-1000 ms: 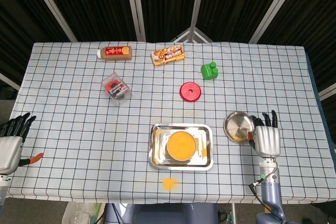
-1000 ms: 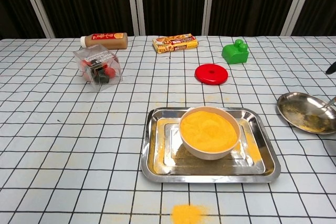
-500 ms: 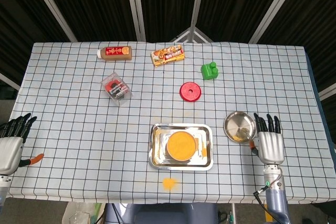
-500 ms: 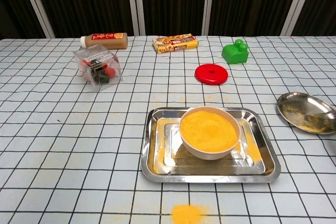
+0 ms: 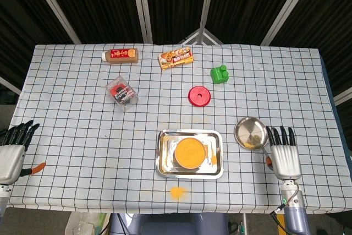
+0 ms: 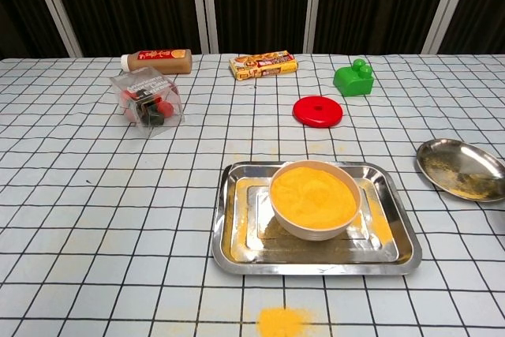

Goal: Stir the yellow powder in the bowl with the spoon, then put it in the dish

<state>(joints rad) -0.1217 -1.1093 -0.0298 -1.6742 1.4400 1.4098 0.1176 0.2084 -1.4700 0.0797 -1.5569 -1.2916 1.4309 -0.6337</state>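
- Where the checked tablecloth (image 5: 82, 136) covers the table, a steel tray (image 6: 237, 250) sits near the front edge, centre.
- White bowl (image 6: 315, 200) in the tray, heaped with yellow powder (image 6: 313, 193); powder dusted over the tray floor.
- Round steel dish (image 6: 461, 168) right of the tray, apart from it, with a yellow-brown smear inside.
- Spoon (image 5: 264, 151): bowl end in the dish, handle running toward the front edge beside the right hand (image 5: 285, 154).
- Right hand flat, fingers spread, holding nothing, just right of the dish.
- Left hand (image 5: 11, 156) at the left table edge, fingers spread, holding nothing; its thumb tip is orange.
- Spilled powder patch (image 6: 282, 320) in front of the tray.
- Behind: clear box (image 6: 147, 100), sauce bottle (image 6: 156, 61), snack packet (image 6: 263, 64), green block (image 6: 354, 78), red disc (image 6: 317, 110).
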